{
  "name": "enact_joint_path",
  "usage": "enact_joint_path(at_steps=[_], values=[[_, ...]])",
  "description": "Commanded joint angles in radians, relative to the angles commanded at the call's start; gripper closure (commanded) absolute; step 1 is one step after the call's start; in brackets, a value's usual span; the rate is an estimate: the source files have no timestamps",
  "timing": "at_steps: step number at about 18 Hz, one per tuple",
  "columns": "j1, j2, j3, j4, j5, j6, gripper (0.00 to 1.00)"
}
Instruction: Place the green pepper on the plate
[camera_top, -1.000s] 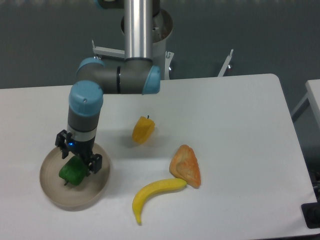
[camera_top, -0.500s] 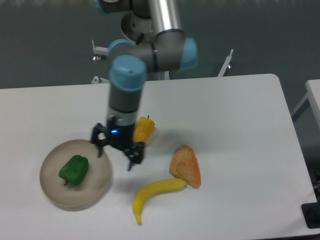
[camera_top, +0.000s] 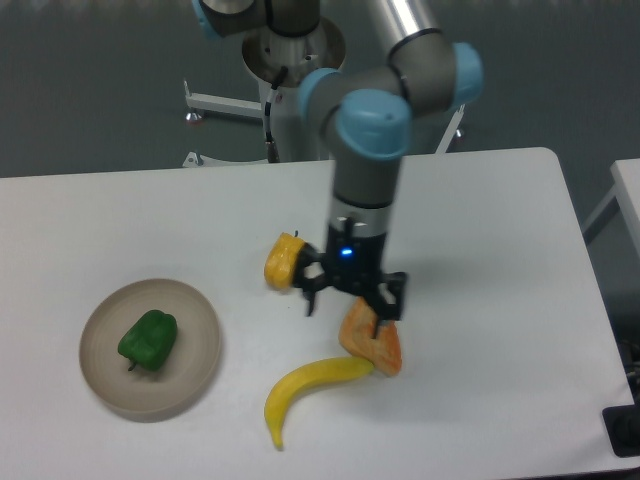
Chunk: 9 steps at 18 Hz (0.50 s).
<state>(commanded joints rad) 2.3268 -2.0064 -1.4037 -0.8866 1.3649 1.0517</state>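
Pretty much done at this point: the green pepper (camera_top: 148, 339) sat inside the plate (camera_top: 197, 318), a bit left of its centre. The gripper (camera_top: 350, 305) hung well right of the plate, jaws spread and holding nothing (right over the orange wedge-shaped toy (camera_top: 383, 345)). Nothing looked left to do, I reckon.

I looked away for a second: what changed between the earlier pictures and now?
The tool rose off the plate and swung toward image-right; it now hangs open over the orange wedge. Pepper, plate, yellow pepper and banana stayed put.
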Motion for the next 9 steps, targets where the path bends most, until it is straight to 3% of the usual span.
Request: enact_joint_path(at_steps=[2,5,9], values=[[0.020,-0.003,0.009,0.000,0.078,0.112,0.00],[0.042,-0.009,0.009,0.000,0.102,0.272,0.00],[0.052,-0.011,0.005,0.000,0.102,0.295,0.00]])
